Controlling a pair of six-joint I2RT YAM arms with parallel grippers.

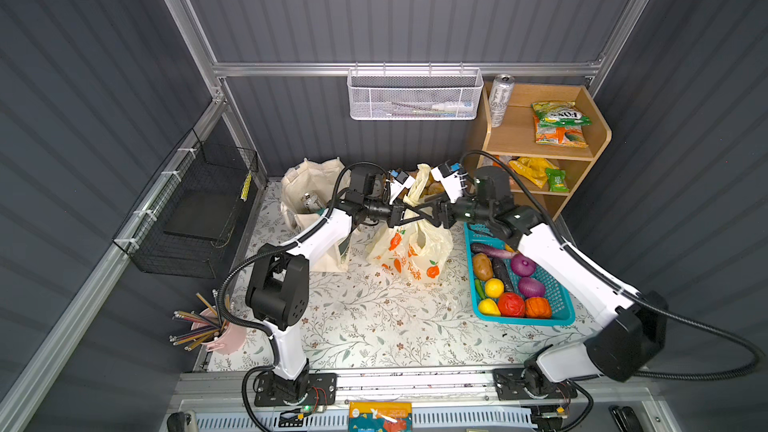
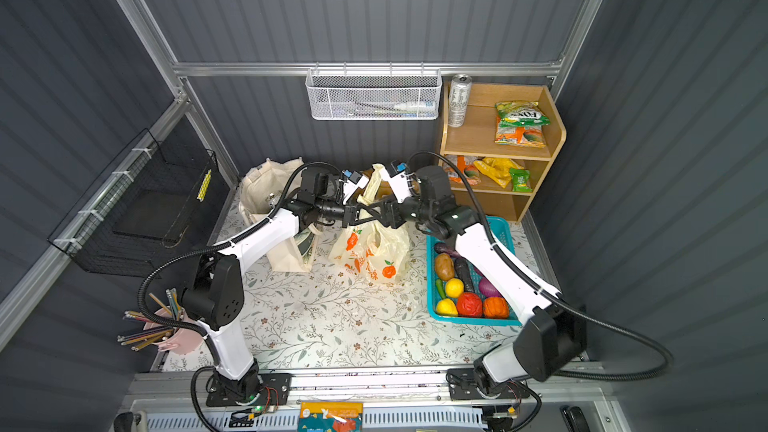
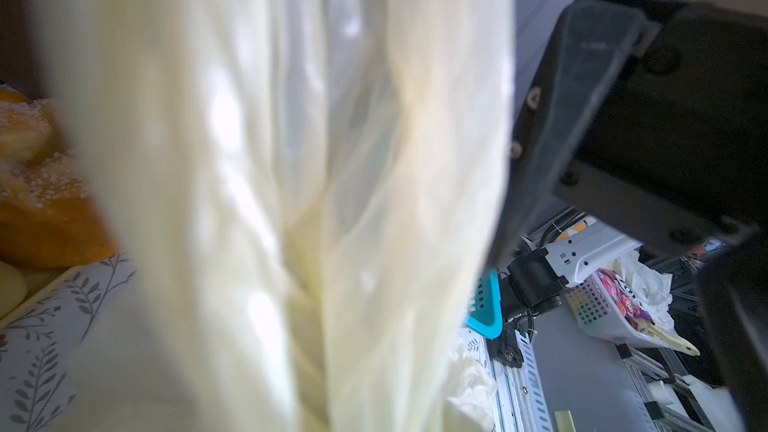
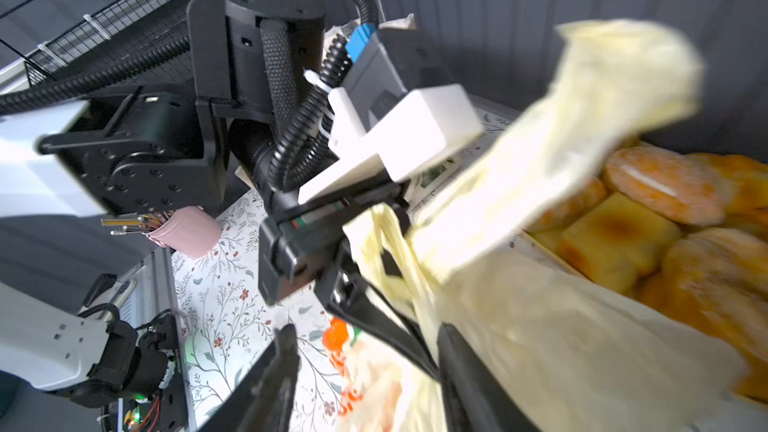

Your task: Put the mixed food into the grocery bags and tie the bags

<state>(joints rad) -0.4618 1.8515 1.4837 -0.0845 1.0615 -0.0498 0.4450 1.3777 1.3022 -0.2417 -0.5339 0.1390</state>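
The pale-yellow plastic grocery bag (image 1: pixel 415 251) (image 2: pixel 374 255) with orange fruit print stands mid-table. My left gripper (image 1: pixel 411 214) (image 4: pixel 415 355) is shut on a twisted handle at the bag's top, and plastic (image 3: pixel 291 201) fills the left wrist view. My right gripper (image 1: pixel 426 211) (image 4: pixel 368 332) faces it, open, its fingers either side of the left fingers and the plastic. A loose handle (image 4: pixel 623 76) sticks up. The cream tote (image 1: pixel 307 189) stands to the left, something silver inside. Bread pieces (image 4: pixel 623 243) (image 3: pixel 37 184) lie in a tray behind the bag.
A turquoise basket (image 1: pixel 557 313) at the right holds lemons (image 1: pixel 493 287) and other toy produce. The wooden shelf (image 1: pixel 598 135) carries a can (image 1: pixel 500 99) and snack packets (image 1: pixel 561 114). A pink pencil cup (image 1: pixel 216 332) stands front left. A black wire basket (image 1: pixel 195 209) hangs on the left wall.
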